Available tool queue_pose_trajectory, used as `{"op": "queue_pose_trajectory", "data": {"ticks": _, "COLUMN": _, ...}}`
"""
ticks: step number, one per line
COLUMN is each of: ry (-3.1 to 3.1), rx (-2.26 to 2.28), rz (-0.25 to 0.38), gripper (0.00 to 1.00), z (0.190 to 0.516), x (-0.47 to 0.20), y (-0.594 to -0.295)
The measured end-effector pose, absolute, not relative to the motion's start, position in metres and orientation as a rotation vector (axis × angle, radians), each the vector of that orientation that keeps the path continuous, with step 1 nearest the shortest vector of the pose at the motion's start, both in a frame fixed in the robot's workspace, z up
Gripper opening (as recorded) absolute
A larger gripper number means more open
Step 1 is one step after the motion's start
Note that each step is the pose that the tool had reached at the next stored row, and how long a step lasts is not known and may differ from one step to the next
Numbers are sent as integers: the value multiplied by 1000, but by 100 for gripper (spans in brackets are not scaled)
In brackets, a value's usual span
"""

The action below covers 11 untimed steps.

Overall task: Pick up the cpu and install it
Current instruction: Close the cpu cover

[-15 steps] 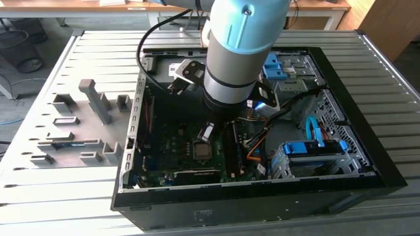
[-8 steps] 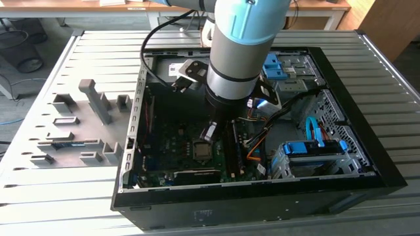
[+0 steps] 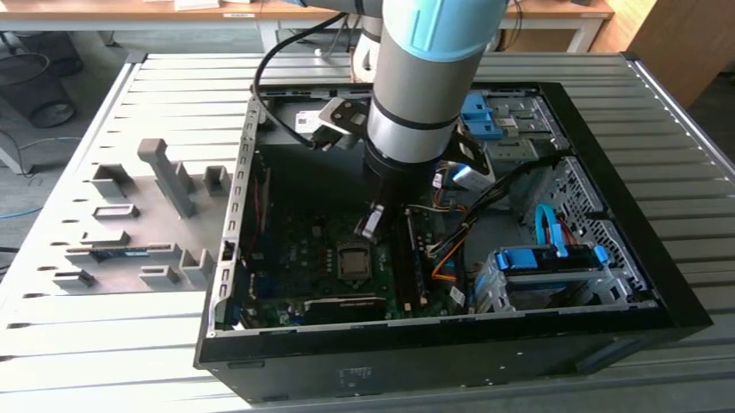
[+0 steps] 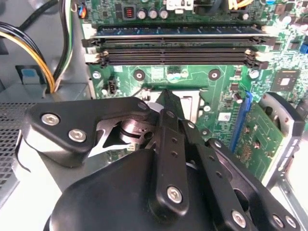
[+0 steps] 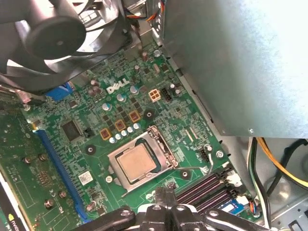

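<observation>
CPU status, first wrist view: small flat square, dull silver-grey metal top, thin dark rim. It sits flat in the socket on the green motherboard, framed by the metal retention bracket. My fingers appear as dark tips just beside the socket's edge, close together, not touching the chip and carrying nothing. Memory slots lie near the same corner.

Second wrist view: my gripper body is in the foreground. The dark fingers converge to a narrow point over the socket area, pressed nearly together with nothing pinched between them. Black memory slots run across the board beyond the tip.

Exterior view: my arm reaches down into the open computer case, which lies on its side on the slatted metal surface. My gripper hangs just above the board, near the socket. The chip itself is visible here as a small grey square in the socket.
</observation>
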<state>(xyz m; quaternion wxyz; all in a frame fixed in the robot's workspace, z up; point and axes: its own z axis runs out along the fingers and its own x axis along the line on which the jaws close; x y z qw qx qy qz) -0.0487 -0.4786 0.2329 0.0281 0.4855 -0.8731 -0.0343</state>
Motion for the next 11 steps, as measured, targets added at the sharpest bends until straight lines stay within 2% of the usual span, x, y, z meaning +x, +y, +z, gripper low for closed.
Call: {"op": "queue_pose_trajectory", "data": {"ticks": 11, "ry": -2693, "rx": 1498, "rz": -100, "gripper": 10, "z": 245, "x": -48, "y": -468}}
